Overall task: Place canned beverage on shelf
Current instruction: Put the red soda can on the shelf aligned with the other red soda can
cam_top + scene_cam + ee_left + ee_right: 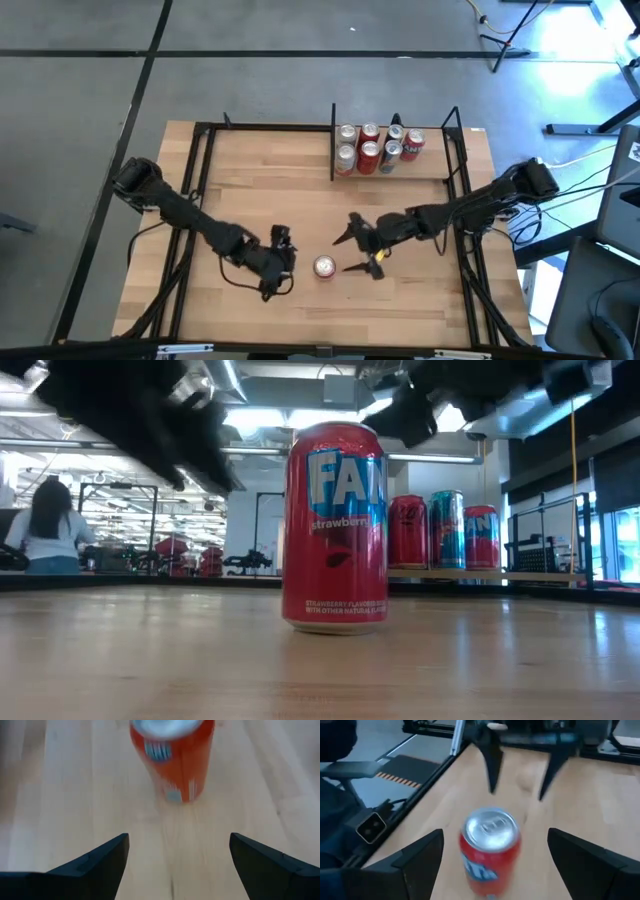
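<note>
A red strawberry soda can [324, 266] stands upright on its base on the wooden tabletop, near the front middle; it fills the low view [335, 525]. My left gripper [284, 262] is open just left of it, with the can [172, 755] ahead of its fingers. My right gripper [356, 251] is open just right of it, with the can [490, 851] close in front of its spread fingers, untouched. The shelf [400, 176] at the far right holds several cans [378, 148] standing upright.
The black frame rails [200, 170] run along the table's left, right and far sides. The shelf's dark divider [333, 140] stands at its left end. A person [45, 530] sits in the room far behind. Bare wood lies between the can and the shelf.
</note>
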Available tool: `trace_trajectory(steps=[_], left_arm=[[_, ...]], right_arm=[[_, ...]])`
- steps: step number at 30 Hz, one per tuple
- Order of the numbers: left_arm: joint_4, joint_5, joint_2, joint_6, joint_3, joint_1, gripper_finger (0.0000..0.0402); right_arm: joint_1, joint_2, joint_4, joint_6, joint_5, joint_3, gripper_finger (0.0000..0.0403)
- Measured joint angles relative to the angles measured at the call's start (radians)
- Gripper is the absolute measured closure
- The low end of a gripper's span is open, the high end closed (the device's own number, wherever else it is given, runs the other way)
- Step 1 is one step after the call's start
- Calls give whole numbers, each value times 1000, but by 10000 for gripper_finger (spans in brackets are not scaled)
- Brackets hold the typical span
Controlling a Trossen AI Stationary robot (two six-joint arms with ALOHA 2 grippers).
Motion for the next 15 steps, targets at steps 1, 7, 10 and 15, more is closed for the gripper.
trace_trajectory(steps=[1,7,10,15], left_arm=[[33,-32,0,-37,-40,-19,77],[407,-162,0,-152,-282,-106,77],[581,-178,0,-152,-367,-120,77],[669,-176,0,-154,-409,-120,77]], right_arm=[[8,15,-24,0,6,29,63],[19,108,-148,-2,38,179,63],[19,155,-172,0,37,229,63],[19,216,-220,0,2,271,63]])
